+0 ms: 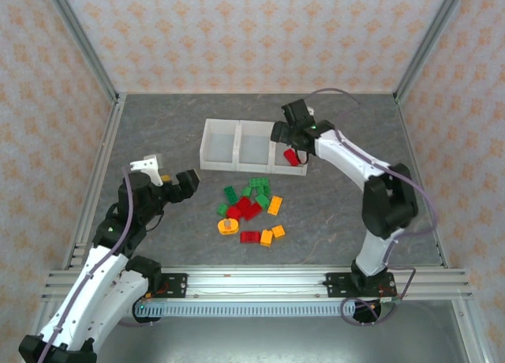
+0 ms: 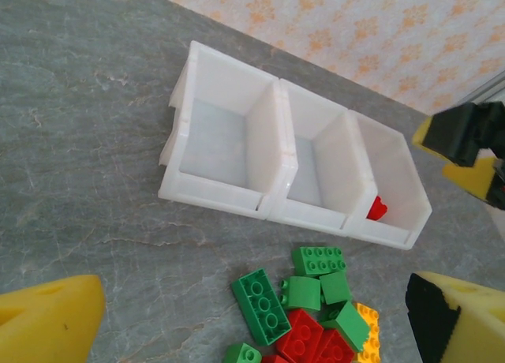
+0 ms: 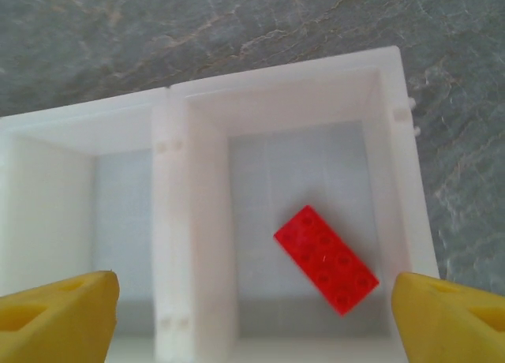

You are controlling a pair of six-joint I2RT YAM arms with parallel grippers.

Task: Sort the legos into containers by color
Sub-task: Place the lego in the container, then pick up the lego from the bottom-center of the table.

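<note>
top view: three joined white bins [image 1: 237, 146] stand in a row on a grey marbled table [image 1: 158, 126]. the right gripper [image 1: 289, 139] hangs over the bin at the 3 o'clock end of the row. a single red brick [image 1: 292, 156] lies in that bin, and the other two bins hold no bricks. the loose legos [image 1: 251, 209] form a cluster on the table just at 6 o'clock from the bins: green bricks [image 1: 256, 189] toward 12 o'clock of the cluster, red bricks [image 1: 245, 209] at its middle, orange bricks [image 1: 273, 235] toward 4 o'clock, and a round orange piece [image 1: 227, 226] at 7 o'clock. the left gripper [image 1: 183, 185] sits at 9 o'clock from the cluster, apart from it.

right wrist view: the red brick [image 3: 326, 259] rests flat and askew on the bin floor, studs up, touching no wall [image 3: 193, 221]. the right gripper [image 3: 252, 319] is spread wide with nothing between its yellow fingers [image 3: 55, 316].

left wrist view: the left gripper [image 2: 252, 327] is likewise spread wide and empty above the table, its fingers [image 2: 47, 323] flanking the green bricks [image 2: 319, 260]. the bins [image 2: 280, 142] lie toward 12 o'clock, with the red brick [image 2: 377, 209] in the one at 3 o'clock.
</note>
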